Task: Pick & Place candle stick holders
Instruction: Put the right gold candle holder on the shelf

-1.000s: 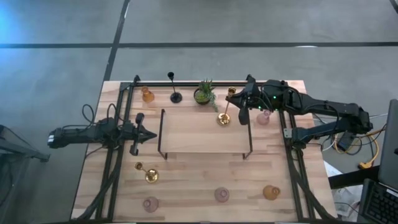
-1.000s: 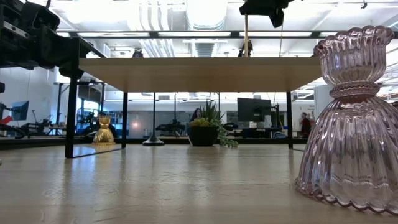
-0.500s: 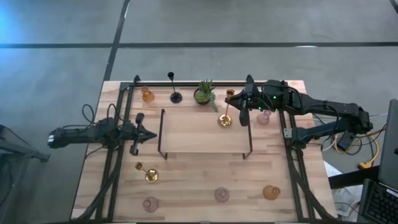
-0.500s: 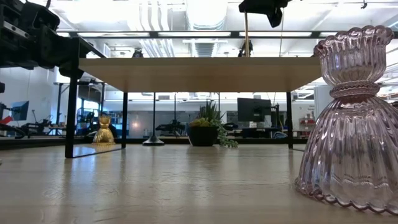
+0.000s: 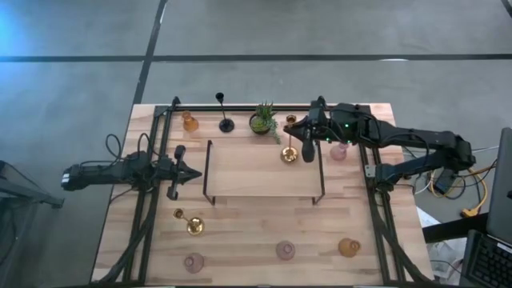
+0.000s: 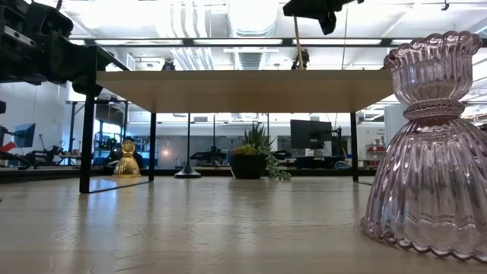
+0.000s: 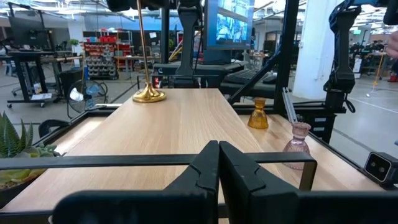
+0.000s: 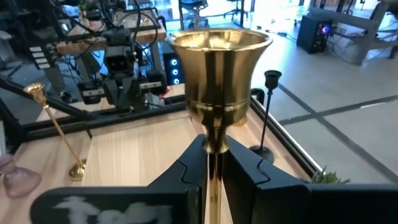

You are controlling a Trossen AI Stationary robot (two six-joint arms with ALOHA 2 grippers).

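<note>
A slim tall gold candle stick holder (image 5: 289,144) stands with its round base (image 5: 288,154) on the far right corner of the raised wooden shelf (image 5: 256,172). My right gripper (image 5: 302,138) is shut on its stem, and its cup fills the right wrist view (image 8: 221,59). My left gripper (image 5: 194,173) is shut and empty at the shelf's left end, with its fingers together in the left wrist view (image 7: 217,163). That view also shows the held holder (image 7: 147,93). My right gripper pinches the gold holder's thin stem (image 8: 214,163) just below the cup, between its two fingers (image 8: 249,167). The fingers come about level from the table's right side and lie across the stem. The holder is nearly upright, its base (image 7: 148,95) on the shelf.
At the far edge stand a slim black holder (image 5: 224,112), an amber glass one (image 5: 190,122) and a potted plant (image 5: 263,120). A pink glass holder (image 5: 339,150) sits by the right arm. Near side: a second gold holder (image 5: 189,222), two pink glass ones (image 5: 193,262) (image 5: 286,250) and an amber one (image 5: 349,247).
My right gripper has shifted a little toward the table's left edge, staying shut on the gold holder's stem. The holder's cup has gone left with it, while its base stays on the shelf.
</note>
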